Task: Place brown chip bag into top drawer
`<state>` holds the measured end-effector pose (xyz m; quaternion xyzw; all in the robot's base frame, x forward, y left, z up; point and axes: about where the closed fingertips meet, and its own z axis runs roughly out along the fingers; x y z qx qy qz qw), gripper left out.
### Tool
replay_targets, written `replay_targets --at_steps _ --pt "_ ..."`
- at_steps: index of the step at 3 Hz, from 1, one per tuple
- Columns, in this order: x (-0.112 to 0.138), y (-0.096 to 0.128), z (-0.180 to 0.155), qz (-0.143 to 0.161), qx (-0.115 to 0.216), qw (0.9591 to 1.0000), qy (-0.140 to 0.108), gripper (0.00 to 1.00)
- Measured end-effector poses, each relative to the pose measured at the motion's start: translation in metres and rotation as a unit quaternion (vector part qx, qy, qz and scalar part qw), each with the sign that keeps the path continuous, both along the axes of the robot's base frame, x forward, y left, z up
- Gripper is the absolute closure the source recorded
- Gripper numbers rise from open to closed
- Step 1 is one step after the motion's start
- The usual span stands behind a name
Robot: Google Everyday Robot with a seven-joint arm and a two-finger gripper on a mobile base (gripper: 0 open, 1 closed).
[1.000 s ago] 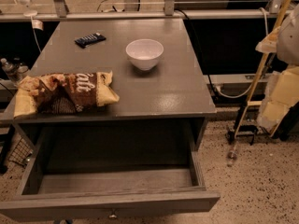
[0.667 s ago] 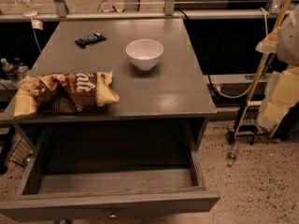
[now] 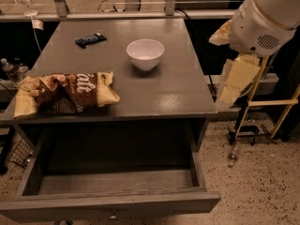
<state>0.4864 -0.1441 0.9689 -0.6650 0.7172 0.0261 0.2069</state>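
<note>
The brown chip bag [image 3: 65, 93] lies on its side at the front left of the grey table [image 3: 173, 90], its left end hanging over the table's edge. The top drawer [image 3: 112, 186] below is pulled open and shows a bare inside, with a small knob [image 3: 112, 216] on its front. My gripper [image 3: 236, 81] hangs off the white arm [image 3: 267, 18] just beyond the table's right edge, far from the bag and holding nothing that I can see.
A white bowl [image 3: 145, 54] stands at the table's middle back. A small dark flat bar [image 3: 90, 39] lies at the back left. A metal stand [image 3: 255, 107] and speckled floor are to the right. Bottles [image 3: 9, 69] stand at the far left.
My arm and gripper have moved left, closer to the table's right edge. The bag, bowl and drawer have not moved.
</note>
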Motion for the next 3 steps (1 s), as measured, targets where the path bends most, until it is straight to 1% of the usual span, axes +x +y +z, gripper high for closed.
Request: replay_targets --at_steps 1,2,3 --pt "0.022 0.058 -0.015 0.059 0.049 0.9969 0.02 0.0" --pt "0.022 0.058 -0.015 0.059 0.049 0.9969 0.02 0.0" --pt "0.035 0.08 -0.013 0.059 0.049 0.997 0.011 0.0"
